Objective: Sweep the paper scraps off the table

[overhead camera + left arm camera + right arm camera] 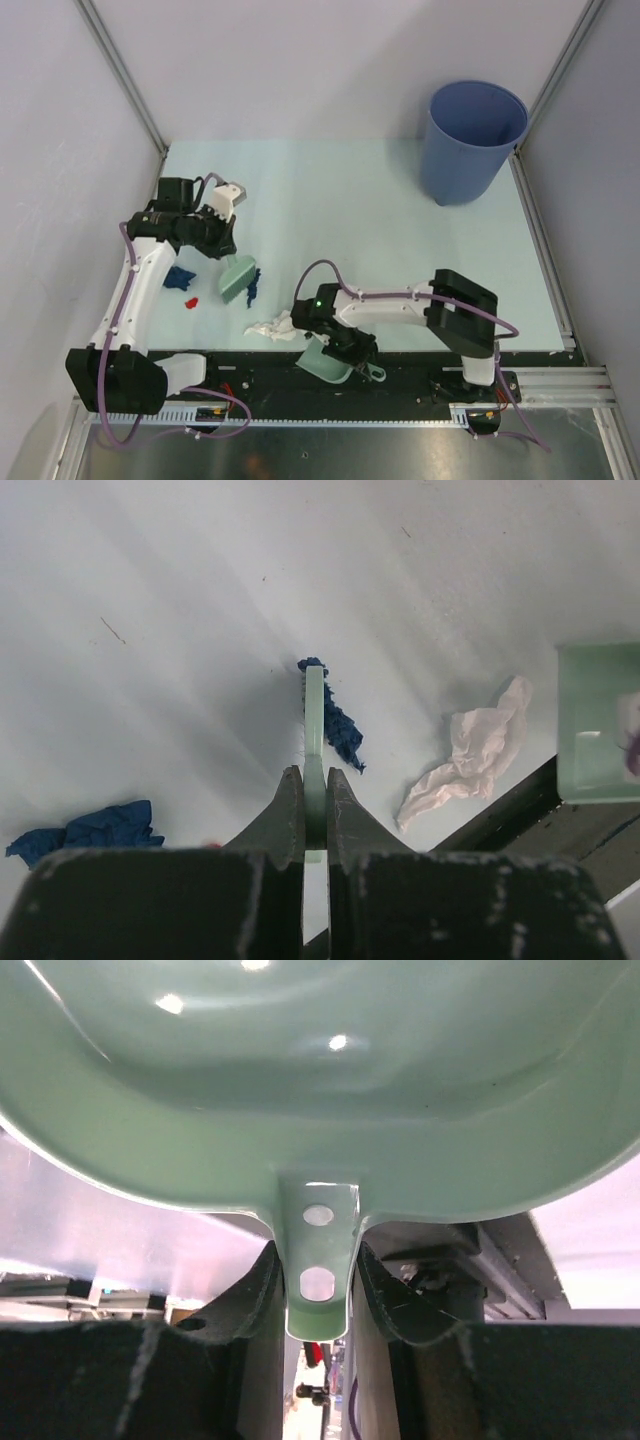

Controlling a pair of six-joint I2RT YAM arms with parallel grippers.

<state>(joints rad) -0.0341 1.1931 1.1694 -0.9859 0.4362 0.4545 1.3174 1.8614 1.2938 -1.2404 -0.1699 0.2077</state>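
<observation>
While the left end effector (315, 815) is clamped hard on the thin handle of the pale green plastic hand brush (314, 720), the brush head points down at the pale mint-green worktop (400, 240). A dark blue crumpled wad (340, 730) lies right against it.

Right end effector (318, 1280): jaws narrow, pinching the perforated handle tab of the pale green plastic dustpan (320, 1090). The pan sits at the near edge, partly over the black front rail (260, 375).

Location of the small crumpled paper scraps: all on the near-left part of the worktop.
- White wad (273, 328): just beside the pan.
- Second dark blue wad (180, 277) and a small red bit (190, 300): beyond the brush, near the left arm.
- Round blue plastic bucket (472, 140): far right corner, well apart.

Handling (judgement):
- The scraps look very light, soft and springy, so there is no point pinching them. Contact should come from the bristles, low and slow.
- A fast stroke would likely flick them aside or over the pan.
- Flatter bits may slip under the pan lip unless it sits flush.
- The pan is stiff, smooth plastic held by a narrow tab, so it may pivot in the grip if pushed.
</observation>
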